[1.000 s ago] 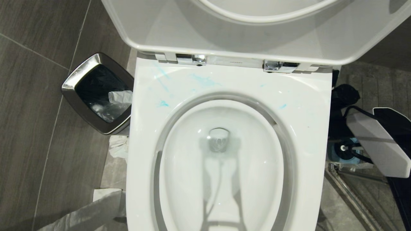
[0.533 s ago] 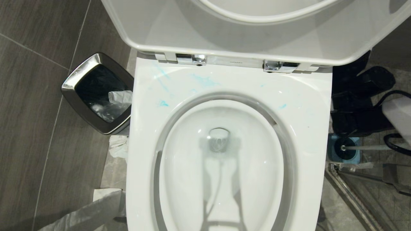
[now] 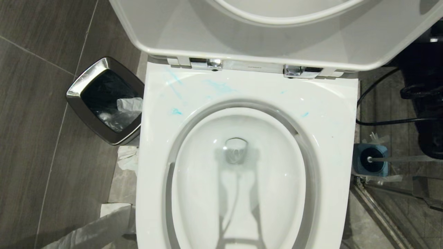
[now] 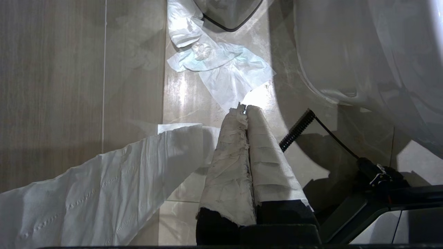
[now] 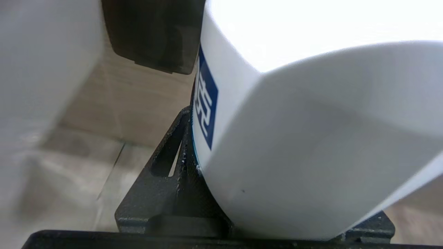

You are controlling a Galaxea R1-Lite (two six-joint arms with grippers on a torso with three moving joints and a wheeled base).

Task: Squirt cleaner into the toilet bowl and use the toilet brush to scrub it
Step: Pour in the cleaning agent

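Note:
The toilet bowl [image 3: 332, 138] fills the head view, its seat and lid [image 3: 277, 41] raised. Pale blue smears of cleaner [image 3: 219, 86] lie on the back of the rim. On the floor to the right, the toilet brush [image 3: 398, 159] stands in its blue holder [image 3: 361, 169], its white handle pointing right. My right gripper [image 5: 277, 166] is shut on a white bottle [image 5: 311, 138] with a blue label. Only the dark right arm [image 3: 425, 90] shows in the head view, at the far right edge. My left gripper [image 4: 244, 109], low beside the toilet, is shut on nothing, its fingers [image 4: 228, 162] wrapped in white.
A chrome-rimmed black bin [image 3: 104, 100] stands left of the toilet. Crumpled tissue [image 3: 128, 157] and a long paper strip [image 3: 100, 228] lie on the floor there. A black cable [image 3: 387, 121] runs above the brush holder, and a metal rail [image 3: 380, 214] crosses the floor at lower right.
My right arm has swung from the lower right up to the far right edge of the head view. The arm's pale panel has left that view, and the brush holder now shows in full.

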